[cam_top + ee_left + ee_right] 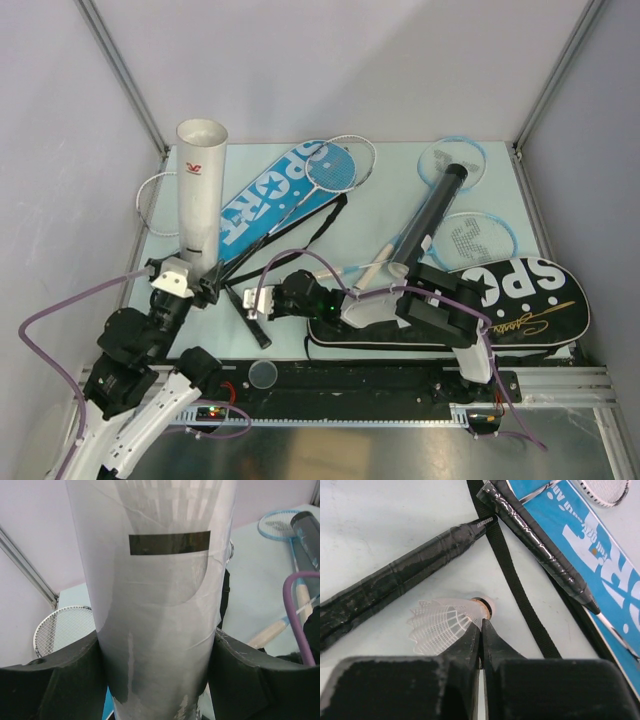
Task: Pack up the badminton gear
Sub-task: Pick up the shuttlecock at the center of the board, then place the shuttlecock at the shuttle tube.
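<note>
My left gripper (190, 282) is shut on the lower part of the white tube (200, 185), which it holds nearly upright with the open mouth up. In the left wrist view the white tube (160, 620) fills the gap between the black fingers (55, 680). My right gripper (481, 624) is shut and empty, just over a white shuttlecock (442, 622) as it lies on the table. In the top view the right gripper (250, 300) is low over the table beside two black racket handles (400, 580).
The blue SPORT cover (270, 195) lies mid-table with a white racket (335, 165) over it. A black tube (435, 215) and light-blue rackets (475, 235) lie to the right, with the black SPORT cover (500, 300) in front. A black strap (515, 580) runs past the shuttlecock. A clear lid (263, 374) sits on the front rail.
</note>
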